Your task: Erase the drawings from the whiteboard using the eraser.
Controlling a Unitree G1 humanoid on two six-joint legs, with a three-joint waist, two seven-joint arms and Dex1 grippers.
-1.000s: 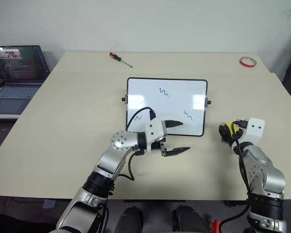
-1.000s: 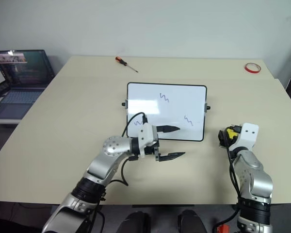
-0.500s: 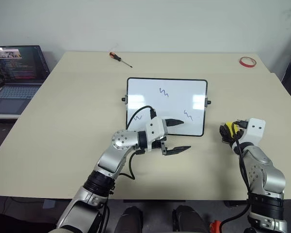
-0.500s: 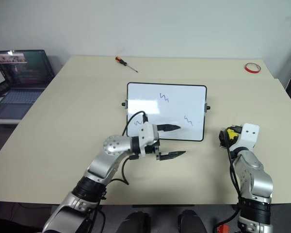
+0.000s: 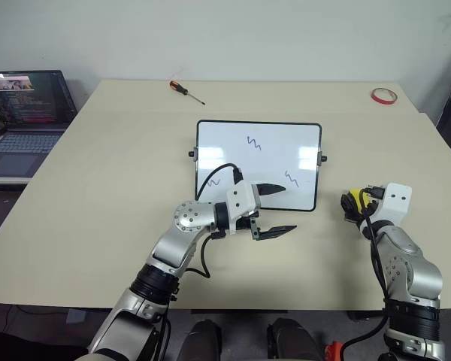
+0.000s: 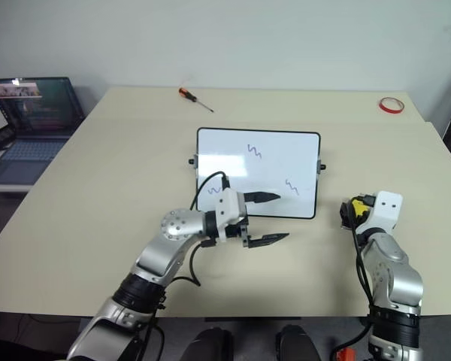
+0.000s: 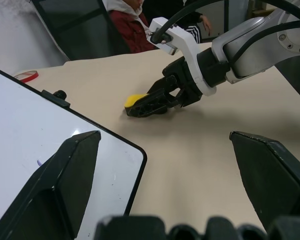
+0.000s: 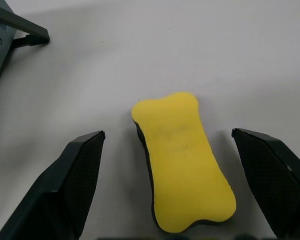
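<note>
The left gripper [image 5: 273, 209] hangs with its 2 fingers spread over the near edge of the whiteboard [image 5: 258, 165], pointing right, well apart from the eraser [image 8: 182, 159]; all 3 drawings [image 5: 253, 142] remain on the board. The eraser lies on the table [image 5: 120, 173] right of the board, between the spread fingers of the right gripper [image 6: 353, 211], its long axis running along them; that arm is much the nearer, pointing forward and slightly down.

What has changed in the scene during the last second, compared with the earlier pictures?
Nothing has visibly changed. The right gripper stays open around the yellow eraser on the table, not closed on it. The left gripper remains open at the near edge of the whiteboard, and all three blue drawings are still there.
</note>
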